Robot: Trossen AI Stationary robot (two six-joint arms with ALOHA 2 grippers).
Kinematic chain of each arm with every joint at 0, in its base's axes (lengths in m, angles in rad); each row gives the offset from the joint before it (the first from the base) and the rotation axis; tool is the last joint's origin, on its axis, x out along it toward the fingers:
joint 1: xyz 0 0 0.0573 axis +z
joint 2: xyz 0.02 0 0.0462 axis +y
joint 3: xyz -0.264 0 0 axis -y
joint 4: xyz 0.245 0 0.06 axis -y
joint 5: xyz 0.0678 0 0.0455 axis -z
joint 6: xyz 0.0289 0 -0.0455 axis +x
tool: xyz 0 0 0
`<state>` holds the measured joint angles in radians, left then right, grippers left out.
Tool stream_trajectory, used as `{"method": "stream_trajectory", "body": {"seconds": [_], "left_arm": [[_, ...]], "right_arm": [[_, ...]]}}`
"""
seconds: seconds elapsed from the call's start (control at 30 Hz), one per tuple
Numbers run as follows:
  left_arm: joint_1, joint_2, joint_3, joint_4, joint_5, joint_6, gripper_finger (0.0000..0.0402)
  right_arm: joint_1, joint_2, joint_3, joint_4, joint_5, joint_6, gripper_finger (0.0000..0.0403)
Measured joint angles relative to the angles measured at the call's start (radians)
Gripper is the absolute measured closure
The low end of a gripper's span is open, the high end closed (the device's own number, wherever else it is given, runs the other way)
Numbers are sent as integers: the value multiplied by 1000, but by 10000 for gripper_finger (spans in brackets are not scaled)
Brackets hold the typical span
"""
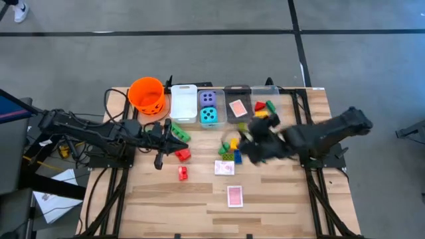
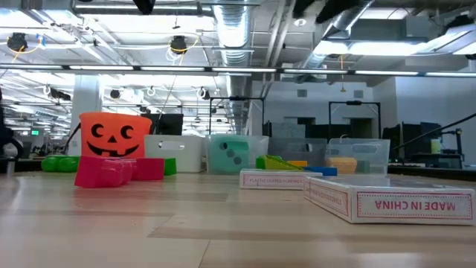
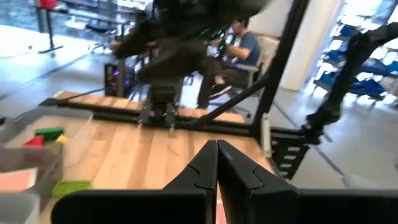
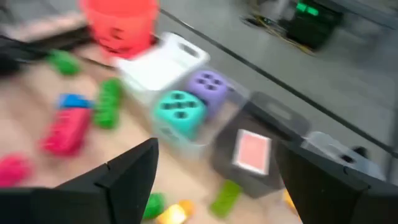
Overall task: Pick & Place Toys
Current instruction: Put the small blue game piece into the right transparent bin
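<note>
My right gripper (image 1: 246, 142) hangs open and blurred above the table's middle, over a cluster of green, yellow and blue bricks (image 1: 231, 150); nothing shows between its fingers (image 4: 217, 186). My left gripper (image 3: 216, 158) is shut and empty, level above the left part of the table beside a green brick (image 1: 179, 131). Two red bricks (image 1: 182, 155) (image 1: 182, 173) and two card boxes (image 1: 224, 167), one with a pink top (image 1: 235, 196), lie flat on the wood. A teal die (image 4: 179, 111) and a purple die (image 4: 208, 84) sit in one clear bin.
Along the far edge stand an orange pumpkin bucket (image 1: 146, 95), a white bin (image 1: 184, 103), the dice bin (image 1: 200, 114), a bin with a pink card (image 1: 238, 107) and a bin with bricks (image 1: 264, 107). A person sits at a desk beyond the table (image 3: 239, 46).
</note>
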<state>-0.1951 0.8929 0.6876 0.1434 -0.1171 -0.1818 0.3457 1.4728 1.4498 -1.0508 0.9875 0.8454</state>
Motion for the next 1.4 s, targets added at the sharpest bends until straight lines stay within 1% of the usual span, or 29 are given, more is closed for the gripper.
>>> {"method": "stream_trajectory", "body": {"seconds": [0.1, 0.2, 0.3, 0.37, 0.47, 0.6, 0.63, 0.73, 0.83, 0.93, 1.07, 1.17, 1.3, 1.4], "left_arm": [[0, 21, 1, 24, -17, 2, 402], [0, 59, 0, 34, -18, 20, 402], [0, 119, 0, 60, -18, 20, 402], [0, 180, 0, 103, -19, 20, 402], [0, 273, 0, 187, -22, 20, 402], [0, 395, 0, 300, -23, 20, 402], [0, 418, 0, 317, -23, 20, 402], [0, 489, 1, 382, -22, 6, 402], [0, 544, 0, 402, -22, -32, 402], [0, 579, 0, 402, -22, -37, 402], [0, 614, 0, 416, -26, -37, 402], [0, 642, 0, 450, -59, -35, 402], [0, 689, 0, 506, -64, -35, 402], [0, 721, 0, 531, -64, -36, 402]], "right_arm": [[158, -26, -14, -22, 74, 89, 86], [297, -11, -47, -17, 156, 137, 86], [406, 33, -96, -8, 217, 192, 86], [453, 77, -123, -10, 240, 274, 86], [492, 142, -161, -19, 244, 437, 86], [505, 230, -182, -42, 240, 715, 85], [505, 254, -182, -41, 236, 758, 85], [505, 324, -182, -38, 238, 811, 85], [505, 384, -182, -34, 241, 852, 85], [503, 437, -182, -29, 235, 905, 85], [495, 488, -182, -23, 228, 943, 85], [483, 513, -182, 19, 225, 923, 85], [464, 542, -182, 154, 228, 795, 85], [450, 545, -182, 302, 219, 603, 85]]}}
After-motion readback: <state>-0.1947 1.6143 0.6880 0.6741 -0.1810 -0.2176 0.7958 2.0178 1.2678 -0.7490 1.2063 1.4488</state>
